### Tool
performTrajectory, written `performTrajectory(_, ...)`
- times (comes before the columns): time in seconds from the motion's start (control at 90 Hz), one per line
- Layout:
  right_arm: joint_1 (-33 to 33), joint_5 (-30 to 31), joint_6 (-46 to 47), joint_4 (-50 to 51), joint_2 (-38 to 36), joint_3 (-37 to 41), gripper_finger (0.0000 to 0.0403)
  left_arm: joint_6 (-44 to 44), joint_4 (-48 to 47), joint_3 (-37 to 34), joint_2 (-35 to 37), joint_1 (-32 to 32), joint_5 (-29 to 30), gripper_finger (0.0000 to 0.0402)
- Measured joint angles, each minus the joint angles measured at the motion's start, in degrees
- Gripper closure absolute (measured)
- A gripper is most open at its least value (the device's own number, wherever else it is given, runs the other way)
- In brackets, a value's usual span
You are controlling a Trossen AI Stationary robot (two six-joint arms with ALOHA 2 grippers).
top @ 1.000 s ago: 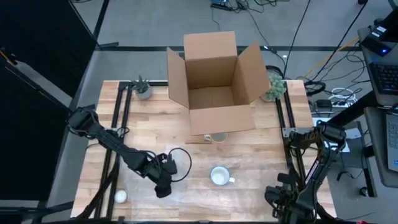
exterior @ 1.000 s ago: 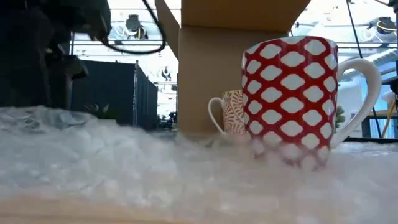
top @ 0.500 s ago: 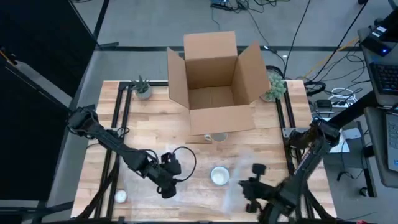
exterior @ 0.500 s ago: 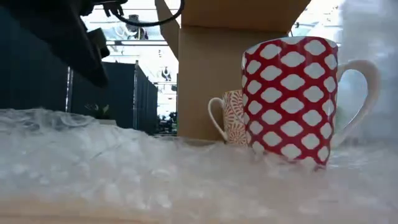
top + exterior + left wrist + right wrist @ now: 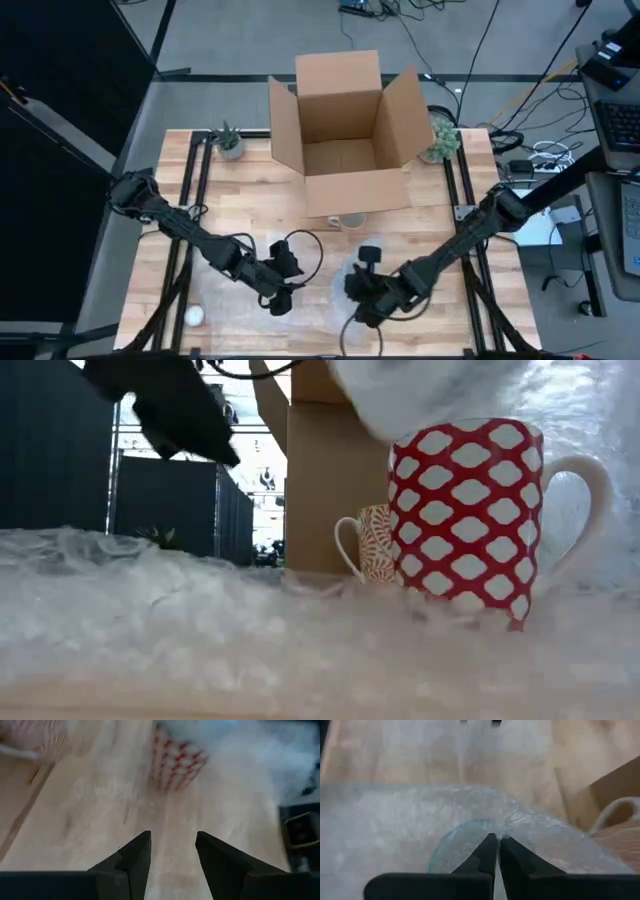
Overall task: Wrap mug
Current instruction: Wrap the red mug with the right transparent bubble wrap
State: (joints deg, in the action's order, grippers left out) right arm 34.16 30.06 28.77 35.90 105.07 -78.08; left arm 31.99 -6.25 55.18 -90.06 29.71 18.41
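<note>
The red-and-white mug (image 5: 465, 515) stands upright on bubble wrap (image 5: 200, 630) near the tabletop's front edge. The right tool (image 5: 494, 851), pinched shut on a wrap edge, drapes it over the mug; the left tool (image 5: 171, 851) hovers nearby, open and empty. Wrapping looks barely begun.

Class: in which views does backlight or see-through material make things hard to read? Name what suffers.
Low view: the bright background turns the left arm into a silhouette. Right wrist view: bubble wrap veils the mug beyond the right gripper.
</note>
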Motion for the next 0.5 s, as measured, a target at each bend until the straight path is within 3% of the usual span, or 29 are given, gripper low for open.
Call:
performTrajectory(0.256, -1.75, -1.92, -4.09, -4.25, 2.08, 0.00, 0.0403, -5.94, 15.20, 0.00, -1.01, -2.28, 0.47, 0.0251)
performTrajectory(0.5, -1.93, -1.94, -4.41, -4.39, 2.08, 0.00, 0.0403, -6.86, 23.09, -0.04, -8.19, -5.02, -1.86, 0.0251)
